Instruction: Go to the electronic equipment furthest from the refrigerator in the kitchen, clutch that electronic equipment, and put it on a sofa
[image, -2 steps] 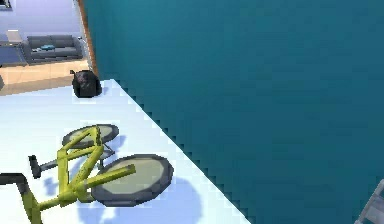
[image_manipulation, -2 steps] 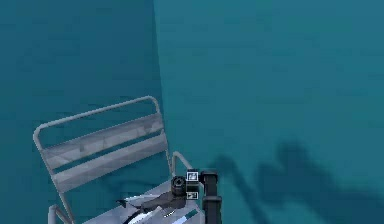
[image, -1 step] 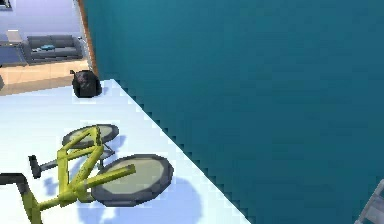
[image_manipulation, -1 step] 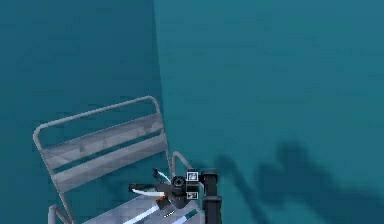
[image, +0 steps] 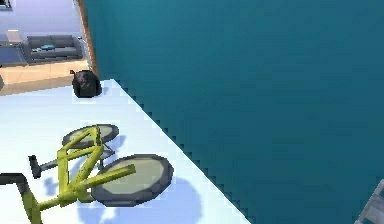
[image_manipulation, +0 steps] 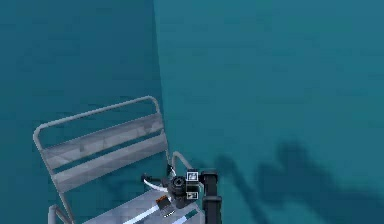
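One tool (image_manipulation: 158, 195) at one grey chair (image_manipulation: 100, 146), one yellow bicycle (image: 78, 163), one sofa (image: 54, 45)

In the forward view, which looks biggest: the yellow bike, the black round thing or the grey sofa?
1. The yellow bike, by far.
2. The grey sofa looks bigger than the black round thing. The sofa lies much farther off.

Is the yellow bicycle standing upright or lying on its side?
Lying on its side. The yellow bicycle rests flat on the pale floor, both wheels facing up as ovals.
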